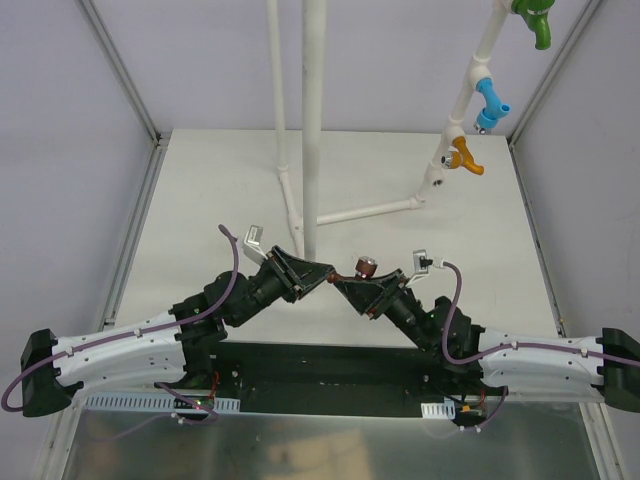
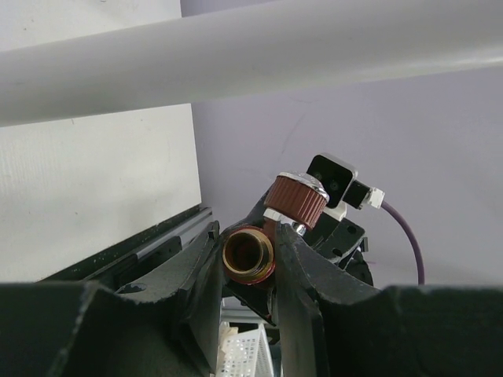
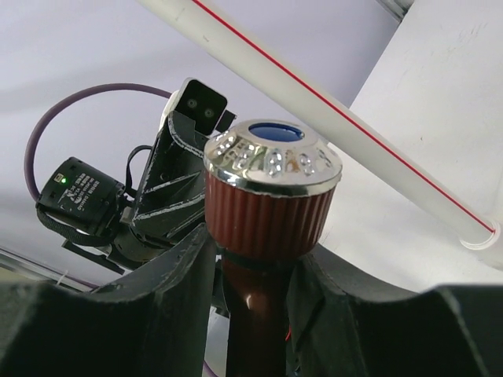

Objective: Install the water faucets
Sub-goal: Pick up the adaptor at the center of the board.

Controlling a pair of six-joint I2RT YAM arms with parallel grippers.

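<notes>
The brown faucet (image 1: 362, 267) hangs in mid-air between both arms, above the table's near middle. My left gripper (image 1: 325, 275) is shut on its brass-threaded end (image 2: 248, 253), which faces the left wrist camera between the two black fingers (image 2: 196, 267). My right gripper (image 3: 251, 259) is closing on the faucet's glossy brown body, just below the ribbed knob (image 3: 271, 181) with its silver cap. The orange faucet (image 1: 466, 155), blue faucet (image 1: 489, 100) and green faucet (image 1: 535, 20) sit along the slanted white pipe at the back right.
The white PVC pipe frame (image 1: 312, 120) rises from the table just behind the grippers, and its pipe (image 2: 236, 55) crosses close above them. A lower pipe (image 1: 370, 211) runs along the table to the slanted branch. Metal enclosure posts (image 1: 120, 80) stand at the sides.
</notes>
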